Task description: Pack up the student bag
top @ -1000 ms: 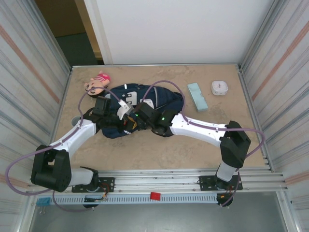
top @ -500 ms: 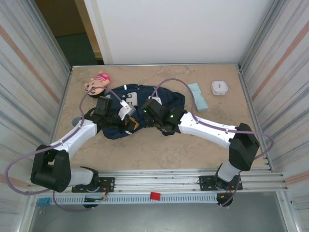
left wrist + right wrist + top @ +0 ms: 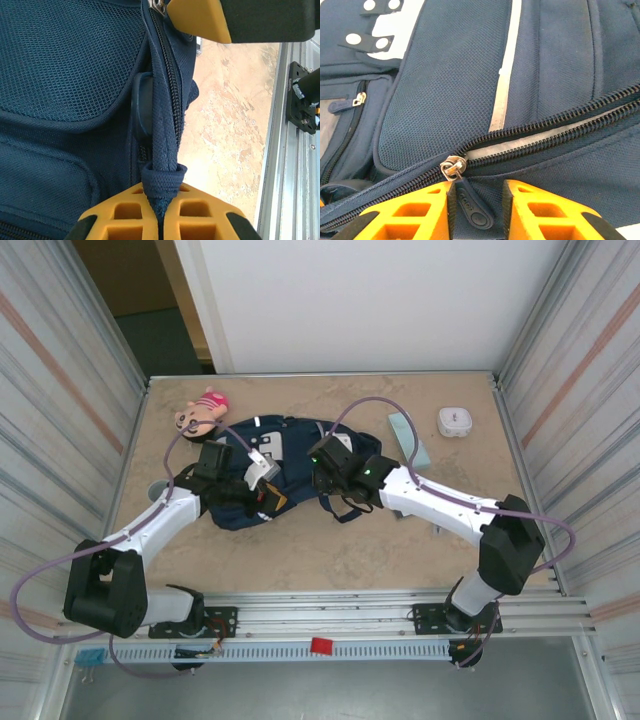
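Note:
The student bag [image 3: 285,455] lies flat on the table, navy with white patches [image 3: 380,30] and a grey stripe. My left gripper [image 3: 161,200] is shut on a navy strap loop [image 3: 161,177] at the bag's near edge, beside a mesh pocket. My right gripper [image 3: 478,197] rests on the bag with its jaws slightly apart. The dark rubber zip pull [image 3: 474,207] lies between them against the left pad, unclamped. The metal slider [image 3: 453,167] sits just ahead of the fingers. To its right the zip gapes, showing grey lining [image 3: 530,142].
A pink-haired doll [image 3: 202,412] lies at the back left beside the bag. A teal box [image 3: 408,438] and a small white device [image 3: 454,422] sit at the back right. Metal walls close both sides; a rail [image 3: 330,615] runs along the near edge.
My right gripper has slid up and to the right across the bag, then let its jaws part around the zip pull. The left arm has kept its hold and place.

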### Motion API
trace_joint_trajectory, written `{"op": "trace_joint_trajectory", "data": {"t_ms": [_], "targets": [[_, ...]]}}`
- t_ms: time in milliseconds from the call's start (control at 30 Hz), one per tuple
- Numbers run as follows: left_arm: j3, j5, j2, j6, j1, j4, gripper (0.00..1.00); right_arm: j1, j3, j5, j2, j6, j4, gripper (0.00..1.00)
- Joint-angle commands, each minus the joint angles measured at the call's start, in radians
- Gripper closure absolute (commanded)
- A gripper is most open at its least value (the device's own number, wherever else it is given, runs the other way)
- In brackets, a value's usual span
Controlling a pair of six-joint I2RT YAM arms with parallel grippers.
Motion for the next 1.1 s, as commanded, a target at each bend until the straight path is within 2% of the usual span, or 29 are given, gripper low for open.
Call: {"op": "trace_joint_trajectory", "data": {"t_ms": [0, 67, 233, 300, 500, 667, 733, 767, 867, 900, 1067], "targets": [[0.031, 0.138, -0.038, 0.01, 0.006, 0.004, 1.0, -0.011, 0.015, 0.032, 0.04, -0.024, -0.013, 0.66], [0.029, 0.139, -0.04, 0.015, 0.005, 0.004, 1.0, -0.01, 0.019, 0.021, 0.047, -0.033, -0.003, 0.67], [0.027, 0.11, -0.048, 0.021, 0.006, 0.0, 1.0, -0.024, 0.031, 0.058, 0.061, -0.05, -0.063, 0.86], [0.025, 0.096, -0.052, 0.027, 0.005, -0.006, 1.0, -0.05, 0.016, 0.063, 0.052, -0.053, -0.084, 0.9], [0.024, 0.072, -0.061, 0.039, 0.006, -0.02, 1.0, -0.173, -0.057, 0.054, -0.014, -0.099, -0.1, 0.93], [0.023, 0.065, -0.061, 0.046, 0.006, -0.022, 1.0, -0.262, -0.089, -0.005, -0.05, -0.152, -0.091, 0.92], [0.023, 0.063, -0.062, 0.047, 0.005, -0.022, 1.0, -0.273, -0.088, -0.046, -0.071, -0.19, -0.077, 0.89], [0.024, 0.063, -0.063, 0.046, 0.005, -0.022, 1.0, -0.272, -0.088, -0.087, -0.089, -0.216, -0.059, 0.84], [0.022, 0.065, -0.065, 0.047, 0.006, -0.019, 1.0, -0.238, -0.097, -0.215, -0.147, -0.299, 0.005, 0.63], [0.023, 0.065, -0.065, 0.047, 0.006, -0.02, 1.0, -0.219, -0.101, -0.246, -0.164, -0.337, 0.027, 0.59], [0.019, 0.075, -0.064, 0.044, 0.006, -0.012, 1.0, -0.154, -0.062, -0.357, -0.145, -0.478, 0.045, 0.48]]}}
